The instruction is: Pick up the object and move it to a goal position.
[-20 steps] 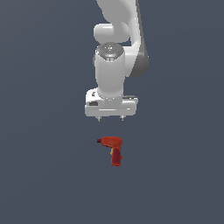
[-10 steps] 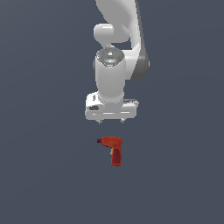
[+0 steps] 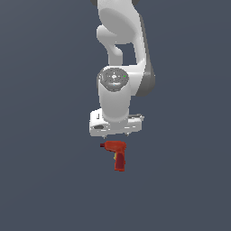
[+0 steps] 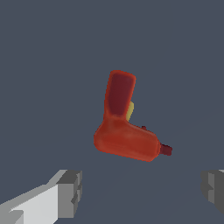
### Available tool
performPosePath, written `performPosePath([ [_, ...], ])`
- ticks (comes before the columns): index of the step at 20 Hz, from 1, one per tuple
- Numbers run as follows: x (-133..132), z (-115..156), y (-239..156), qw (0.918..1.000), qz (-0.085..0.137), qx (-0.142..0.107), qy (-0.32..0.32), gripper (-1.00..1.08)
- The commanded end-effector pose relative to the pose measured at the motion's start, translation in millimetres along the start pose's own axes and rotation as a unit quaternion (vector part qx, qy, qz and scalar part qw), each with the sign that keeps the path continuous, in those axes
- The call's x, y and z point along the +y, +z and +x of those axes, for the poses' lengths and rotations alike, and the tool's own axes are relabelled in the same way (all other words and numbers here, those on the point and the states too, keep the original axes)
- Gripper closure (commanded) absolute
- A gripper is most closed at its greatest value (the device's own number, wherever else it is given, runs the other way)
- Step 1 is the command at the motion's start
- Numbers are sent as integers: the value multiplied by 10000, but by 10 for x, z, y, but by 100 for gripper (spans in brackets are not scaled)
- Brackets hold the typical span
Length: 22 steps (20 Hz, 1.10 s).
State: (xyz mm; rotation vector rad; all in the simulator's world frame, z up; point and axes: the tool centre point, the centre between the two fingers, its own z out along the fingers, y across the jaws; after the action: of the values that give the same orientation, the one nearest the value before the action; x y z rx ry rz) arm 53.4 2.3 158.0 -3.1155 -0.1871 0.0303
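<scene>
A little red-orange drill [image 3: 117, 153] lies flat on a plain, smooth, dark grey-blue floor [image 3: 45, 180]. It is shaped like the letter L, with a fat round body and a straight handle that sticks out from it. It looks shiny and smooth, like a plastic toy. In the exterior view its small dark tip [image 3: 102, 145] points to the exterior view's left, and its handle points down toward the near edge of the picture. In the wrist view the drill [image 4: 124, 124] shows up bigger, with a dark red tip [image 4: 166, 150] at one end and a little yellow trigger [image 4: 130, 111] tucked in the corner where the handle meets the body. The handle has a darker red patch along its side. The big white robot arm [image 3: 124, 54] is round and glossy, and it hangs over the drill. Its gripper [image 3: 116, 134] sits just above the drill's body and does not touch it. In the wrist view the two grey, blocky fingers [image 4: 70, 194] are spread far apart, with nothing between them. The drill is narrower than the white hand above it.
</scene>
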Motion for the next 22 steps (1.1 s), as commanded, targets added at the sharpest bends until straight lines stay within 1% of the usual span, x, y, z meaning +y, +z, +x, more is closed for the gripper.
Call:
performPosePath([
  [1, -8, 101, 118, 9999, 49, -72, -102, -100],
  [11, -37, 437, 637, 9978, 294, -337, -493, -100],
  [17, -45, 536, 870, 9961, 415, -437, -643, -100],
  [22, -48, 574, 985, 9952, 477, -483, -712, -100],
])
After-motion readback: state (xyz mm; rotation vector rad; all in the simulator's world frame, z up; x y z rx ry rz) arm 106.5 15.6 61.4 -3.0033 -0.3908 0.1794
